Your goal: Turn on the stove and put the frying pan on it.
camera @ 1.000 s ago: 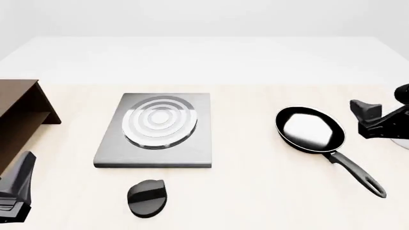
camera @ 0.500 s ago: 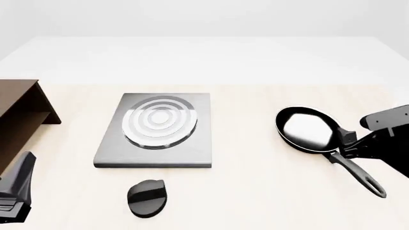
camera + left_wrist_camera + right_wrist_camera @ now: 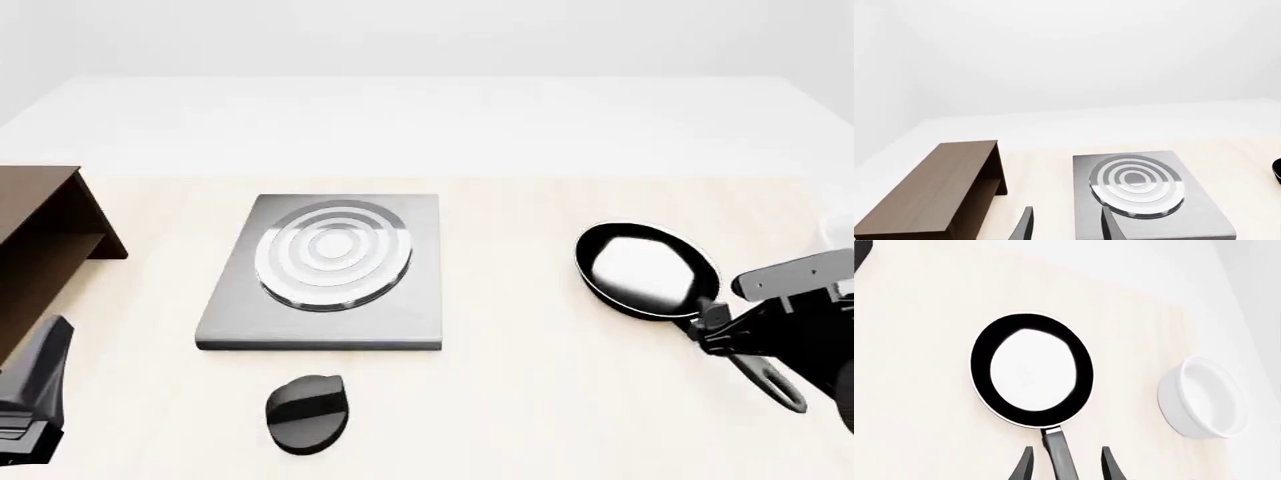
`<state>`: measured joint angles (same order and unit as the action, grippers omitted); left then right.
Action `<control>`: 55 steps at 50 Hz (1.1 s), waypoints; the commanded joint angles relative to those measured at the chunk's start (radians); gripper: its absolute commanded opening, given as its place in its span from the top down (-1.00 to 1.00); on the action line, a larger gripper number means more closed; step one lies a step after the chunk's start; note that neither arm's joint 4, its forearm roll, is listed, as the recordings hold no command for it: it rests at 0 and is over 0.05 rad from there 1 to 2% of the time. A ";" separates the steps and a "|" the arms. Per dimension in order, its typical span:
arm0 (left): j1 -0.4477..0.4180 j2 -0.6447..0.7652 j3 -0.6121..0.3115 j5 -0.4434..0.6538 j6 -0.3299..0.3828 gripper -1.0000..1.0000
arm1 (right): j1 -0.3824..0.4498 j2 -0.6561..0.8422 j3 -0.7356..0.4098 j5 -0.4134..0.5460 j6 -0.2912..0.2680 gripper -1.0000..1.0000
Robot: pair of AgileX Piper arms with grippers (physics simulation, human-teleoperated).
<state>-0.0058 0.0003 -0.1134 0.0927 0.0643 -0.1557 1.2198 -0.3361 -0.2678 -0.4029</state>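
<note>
The stove (image 3: pixel 331 265) is a grey slab with silver rings, left of the table's middle, and its black oval knob (image 3: pixel 307 412) lies just in front of it. To the right sits the frying pan (image 3: pixel 647 268), its long handle (image 3: pixel 763 378) pointing toward the near right. My right gripper (image 3: pixel 711 322) is open and low over the handle near the pan's bowl. In the right wrist view the handle (image 3: pixel 1057 455) runs between the two fingers of the gripper (image 3: pixel 1067 450). My left gripper (image 3: pixel 54 340) stays open at the near left, with nothing between its fingers (image 3: pixel 1026 225). The stove (image 3: pixel 1141 187) lies ahead of it.
A brown wooden shelf (image 3: pixel 47 240) stands at the left edge, also seen as the shelf (image 3: pixel 941 190) in the left wrist view. A white bowl (image 3: pixel 1204 397) sits just beyond the pan on its right; only the bowl's rim (image 3: pixel 838 232) shows in the front view.
My right gripper has come down and leftward from beside the pan to straddle the handle near the bowl. Pan, stove, knob and left arm have not moved.
</note>
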 commanded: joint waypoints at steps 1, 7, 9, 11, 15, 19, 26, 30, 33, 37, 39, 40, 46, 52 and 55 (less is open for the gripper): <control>0.002 0.000 0.000 0.003 -0.004 -1.00 | -0.028 0.114 0.029 -0.117 -0.025 -1.00; 0.001 0.000 0.001 0.003 -0.007 -1.00 | -0.034 0.178 0.053 -0.185 -0.029 -1.00; 0.002 0.000 0.001 0.004 -0.007 -1.00 | -0.034 0.206 0.062 -0.211 -0.032 -1.00; 0.004 0.000 -0.001 0.003 -0.009 -1.00 | -0.032 0.243 0.078 -0.252 -0.036 -1.00; 0.010 0.000 0.001 -0.001 -0.017 -1.00 | -0.068 0.360 0.095 -0.357 -0.051 -1.00; 0.012 0.000 -0.001 0.000 -0.023 -1.00 | -0.066 0.382 0.099 -0.381 -0.050 -1.00; 0.013 0.000 -0.001 0.000 -0.021 -1.00 | -0.063 0.379 0.092 -0.370 -0.050 -1.00; 0.015 0.000 -0.002 0.002 -0.024 -1.00 | -0.064 0.362 0.086 -0.350 -0.049 -1.00; 0.014 0.000 -0.004 0.002 -0.022 -1.00 | -0.070 0.358 0.090 -0.357 -0.056 -1.00; 0.014 0.000 -0.004 0.003 -0.022 -1.00 | -0.078 0.365 0.091 -0.366 -0.060 -1.00; 0.014 0.000 -0.004 0.002 -0.022 -1.00 | -0.078 0.369 0.093 -0.370 -0.061 -1.00; 0.014 0.000 -0.004 0.003 -0.022 -1.00 | -0.079 0.372 0.093 -0.372 -0.062 -1.00; 0.013 0.000 -0.005 0.003 -0.021 -1.00 | -0.094 0.387 0.096 -0.392 -0.074 -1.00; 0.014 0.000 -0.006 0.004 -0.022 -1.00 | -0.099 0.407 0.097 -0.408 -0.076 -1.00; 0.015 0.000 -0.005 0.003 -0.022 -1.00 | -0.098 0.427 0.104 -0.430 -0.075 -1.00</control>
<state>0.0080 0.0002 -0.1181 0.0957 0.0423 -0.2456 1.6094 -0.2400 -0.6596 -0.4724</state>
